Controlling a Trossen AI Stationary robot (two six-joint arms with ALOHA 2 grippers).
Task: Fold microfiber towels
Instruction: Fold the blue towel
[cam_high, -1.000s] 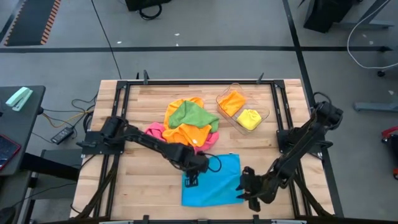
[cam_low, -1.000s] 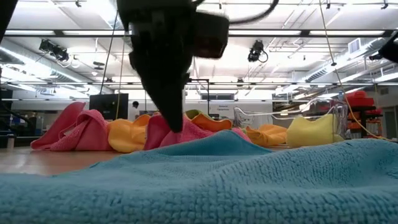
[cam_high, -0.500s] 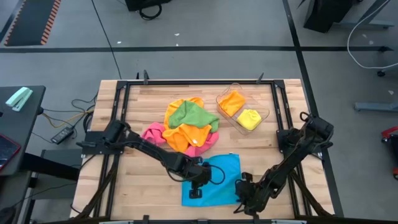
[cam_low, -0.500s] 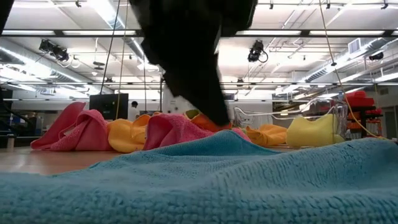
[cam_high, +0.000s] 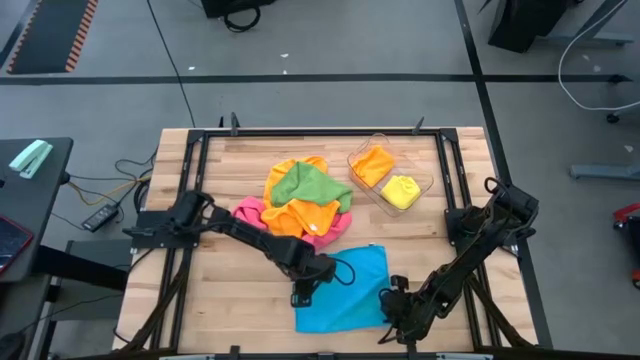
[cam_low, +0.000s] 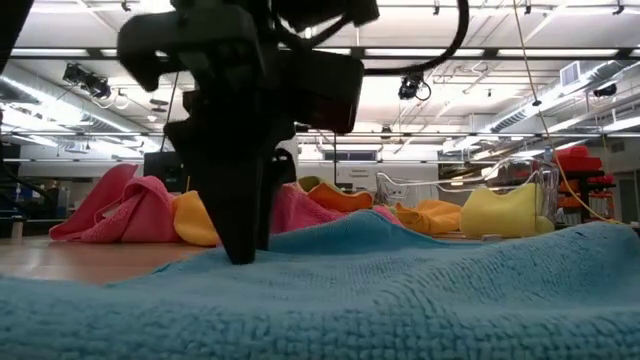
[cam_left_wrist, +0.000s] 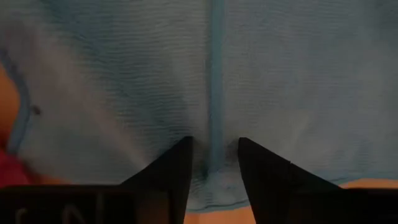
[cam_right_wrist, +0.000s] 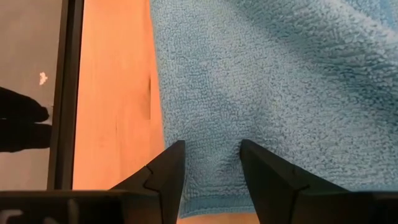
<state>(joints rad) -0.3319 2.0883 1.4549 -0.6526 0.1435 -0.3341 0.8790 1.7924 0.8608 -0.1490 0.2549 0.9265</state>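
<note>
The blue towel (cam_high: 343, 290) lies spread on the wooden table (cam_high: 220, 290), on the side of the heap of towels (cam_high: 298, 200) that faces the arms, and every other place here is given from it. The left gripper (cam_high: 303, 293) stands at its left edge, fingers parted in the left wrist view with a raised ridge of blue cloth between them, though not pinched. The right gripper (cam_high: 393, 307) sits at the towel's near right corner; its fingers are apart in the right wrist view, straddling the hem with cloth lying between them, and I judge nothing is clamped there either. Beyond the blue towel lie the pink, orange and green cloths of the heap, and farther off to its right a clear plastic tray (cam_high: 420, 180) holds an orange and a yellow cloth. To do this step well, both grippers should probably close on a single layer right at the hem, at matching points on opposite edges, then lift and carry together so the fold lands square; a grip taken too deep, or uneven travel, would likely drag the cloth askew or bunch it. No brand or readable writing shows on the towels, tray or arms.
</note>
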